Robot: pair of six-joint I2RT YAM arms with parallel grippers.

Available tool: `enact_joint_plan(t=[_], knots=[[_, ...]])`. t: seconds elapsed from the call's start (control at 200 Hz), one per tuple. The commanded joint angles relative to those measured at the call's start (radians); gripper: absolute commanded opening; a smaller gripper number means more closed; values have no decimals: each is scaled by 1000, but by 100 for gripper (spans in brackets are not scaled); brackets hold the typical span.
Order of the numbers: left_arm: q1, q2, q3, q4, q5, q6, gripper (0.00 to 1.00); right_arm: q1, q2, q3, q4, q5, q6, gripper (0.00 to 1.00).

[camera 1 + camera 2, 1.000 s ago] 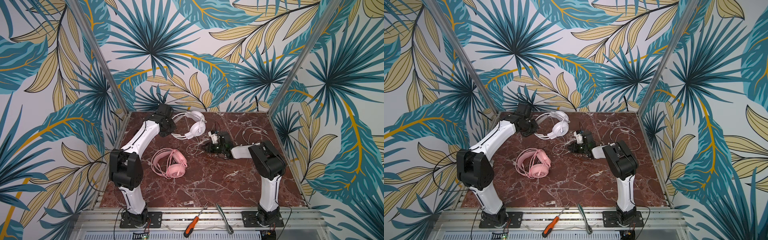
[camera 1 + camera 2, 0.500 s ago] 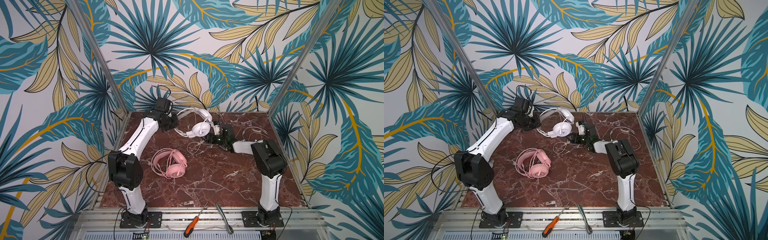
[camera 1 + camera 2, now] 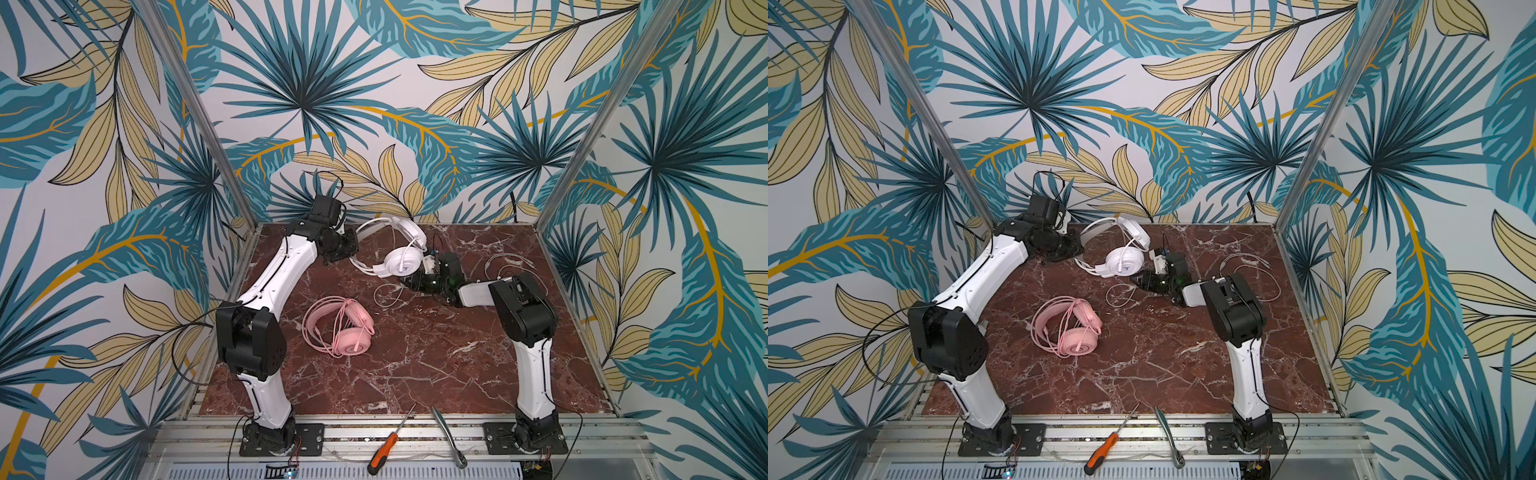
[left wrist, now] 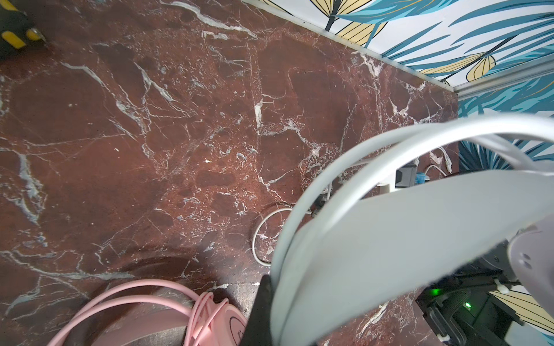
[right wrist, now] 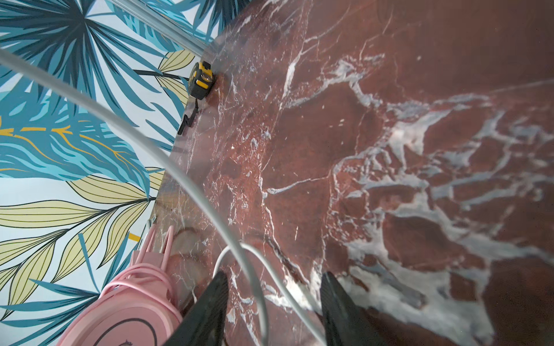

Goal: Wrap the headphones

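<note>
The white headphones [image 3: 401, 261] [image 3: 1124, 261] hang tilted above the back of the table. My left gripper [image 3: 348, 246] [image 3: 1073, 248] [image 4: 278, 299] is shut on their headband [image 4: 389, 227]. Their thin white cable [image 5: 195, 185] [image 3: 386, 295] drops into a loop on the marble. Low beside the white cup, my right gripper [image 3: 409, 282] [image 3: 1140, 280] [image 5: 274, 278] stands open, with strands of that cable running loosely between its fingers. The pink headphones [image 3: 351, 328] [image 3: 1077, 332] [image 5: 129, 314] lie flat left of centre, their cable coiled over them.
More white cable [image 3: 507, 266] lies at the back right near my right arm. A yellow tape measure [image 5: 201, 81] [image 4: 15, 33] sits at the table's left edge. An orange screwdriver [image 3: 384, 451] and a ratchet wrench [image 3: 449, 436] rest on the front rail.
My left gripper has raised the white headphones a little higher and carried them slightly rightward. My right gripper has opened and let go of the cable it held.
</note>
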Motion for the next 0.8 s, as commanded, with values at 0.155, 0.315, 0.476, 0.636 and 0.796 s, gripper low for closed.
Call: enact_joint_plan(t=[0.155,0.315,0.476,0.636,0.796], knots=[[4,-1,67,22,24,-42,0,22,8,-13,46,-65,42,42],[7,22,95,23,43,-74,0,30,31,-31,93,-81,99,40],[8,34,102,31,31,-98,0,36,62,-60,232,-87,204,29],[8,23,88,39,-14,-126,0,36,11,-131,281,-54,202,12],[10,12,68,42,-84,-164,0,36,-97,-208,216,-23,129,4]])
